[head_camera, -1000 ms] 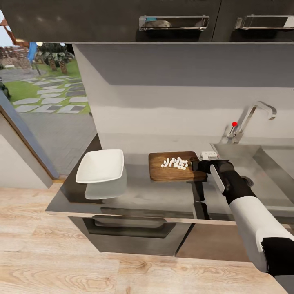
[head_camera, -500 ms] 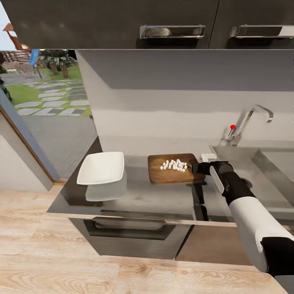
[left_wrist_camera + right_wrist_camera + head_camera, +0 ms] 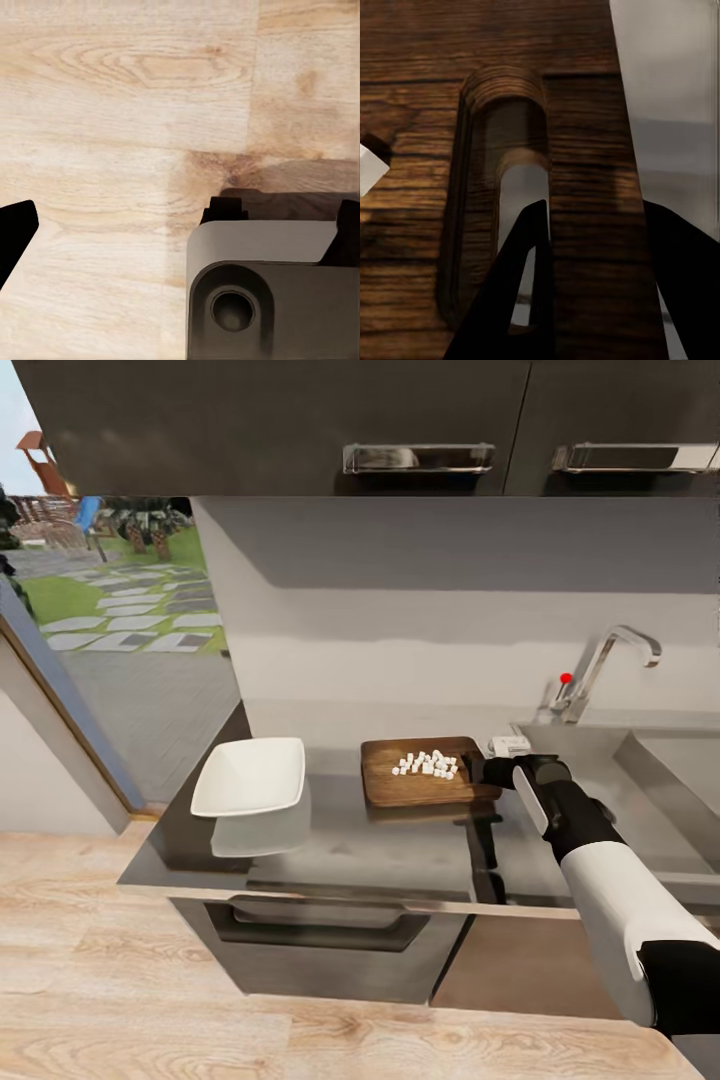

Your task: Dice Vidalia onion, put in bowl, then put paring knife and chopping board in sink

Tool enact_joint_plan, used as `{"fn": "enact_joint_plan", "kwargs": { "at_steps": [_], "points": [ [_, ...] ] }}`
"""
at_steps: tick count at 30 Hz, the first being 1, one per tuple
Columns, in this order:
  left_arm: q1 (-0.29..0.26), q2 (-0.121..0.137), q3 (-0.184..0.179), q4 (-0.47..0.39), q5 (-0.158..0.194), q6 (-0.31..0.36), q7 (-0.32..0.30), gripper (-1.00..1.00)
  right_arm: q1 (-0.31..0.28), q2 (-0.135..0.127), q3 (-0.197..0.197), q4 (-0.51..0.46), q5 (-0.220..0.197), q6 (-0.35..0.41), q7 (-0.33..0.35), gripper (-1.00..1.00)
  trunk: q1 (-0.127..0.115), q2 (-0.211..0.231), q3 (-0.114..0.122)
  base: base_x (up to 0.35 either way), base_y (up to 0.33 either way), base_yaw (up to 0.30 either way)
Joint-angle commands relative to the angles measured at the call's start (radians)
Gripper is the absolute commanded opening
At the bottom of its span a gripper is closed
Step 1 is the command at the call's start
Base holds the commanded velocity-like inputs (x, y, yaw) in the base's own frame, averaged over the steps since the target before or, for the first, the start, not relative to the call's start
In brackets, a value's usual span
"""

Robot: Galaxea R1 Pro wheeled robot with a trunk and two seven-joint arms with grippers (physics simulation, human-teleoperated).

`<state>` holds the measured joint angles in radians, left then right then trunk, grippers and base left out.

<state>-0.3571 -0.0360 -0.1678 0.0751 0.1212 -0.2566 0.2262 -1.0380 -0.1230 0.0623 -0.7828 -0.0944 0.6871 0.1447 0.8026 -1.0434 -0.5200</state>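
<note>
Head view: no writing is legible anywhere. The chopping board (image 3: 418, 771) lies on the countertop (image 3: 330, 850), diced Vidalia onion (image 3: 427, 763) heaped on it, the white bowl (image 3: 250, 776) well apart at its left, the sink (image 3: 640, 780) and tap (image 3: 600, 670) at its right. The right gripper (image 3: 482, 770) meets the board's sink-side edge.

Left wrist view: the wooden floor (image 3: 127, 120) lies beyond the left gripper; I cannot tell how its jaws stand.

Right wrist view: the right gripper (image 3: 596, 281) clamps the board (image 3: 427, 90) at its handle slot (image 3: 514, 172), one finger (image 3: 517, 292) through the slot, the other past the rim. An onion cube (image 3: 369, 166) lies nearby.
</note>
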Motion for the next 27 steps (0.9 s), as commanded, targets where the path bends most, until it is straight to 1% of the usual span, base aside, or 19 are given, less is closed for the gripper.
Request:
{"fn": "enact_joint_plan", "kwargs": {
  "at_steps": [1,9,11,14,17,24,27],
  "points": [
    [-0.002,-0.001,-0.009,0.005,0.010,-0.008,0.001,1.00,-0.001,-0.001,0.004,-0.001,-0.010,0.005,-0.007,-1.00,0.000,-0.001,0.001,0.000,0.000,0.000],
    [-0.002,-0.002,-0.009,0.005,0.010,-0.006,0.001,1.00,-0.001,-0.001,0.004,-0.001,-0.010,0.005,-0.010,-1.00,0.000,-0.001,0.013,0.000,0.000,0.000],
    [-0.002,-0.004,-0.009,0.005,0.010,-0.001,0.001,1.00,-0.001,-0.001,0.004,-0.001,-0.010,0.005,-0.010,-1.00,0.000,-0.001,0.016,0.000,0.000,0.000],
    [-0.002,-0.006,-0.009,0.003,0.011,0.025,0.000,1.00,-0.001,0.000,0.004,-0.001,-0.010,0.005,-0.010,-1.00,0.000,-0.001,0.021,0.000,0.000,0.000],
    [-0.002,-0.007,-0.009,0.003,0.011,0.036,-0.001,1.00,-0.001,0.000,0.004,-0.001,-0.009,0.005,-0.010,-1.00,-0.011,0.020,0.035,0.000,0.000,0.000],
    [-0.002,-0.007,-0.009,0.003,0.011,0.037,-0.001,1.00,-0.001,0.000,0.004,-0.001,-0.007,0.006,-0.013,-1.00,-0.038,0.069,0.068,0.000,0.000,0.000],
    [-0.002,-0.007,-0.009,0.003,0.011,0.037,-0.001,1.00,-0.001,0.001,0.004,-0.001,0.003,0.006,-0.042,-1.00,-0.050,0.090,0.082,0.000,0.000,0.000]
  ]
}}
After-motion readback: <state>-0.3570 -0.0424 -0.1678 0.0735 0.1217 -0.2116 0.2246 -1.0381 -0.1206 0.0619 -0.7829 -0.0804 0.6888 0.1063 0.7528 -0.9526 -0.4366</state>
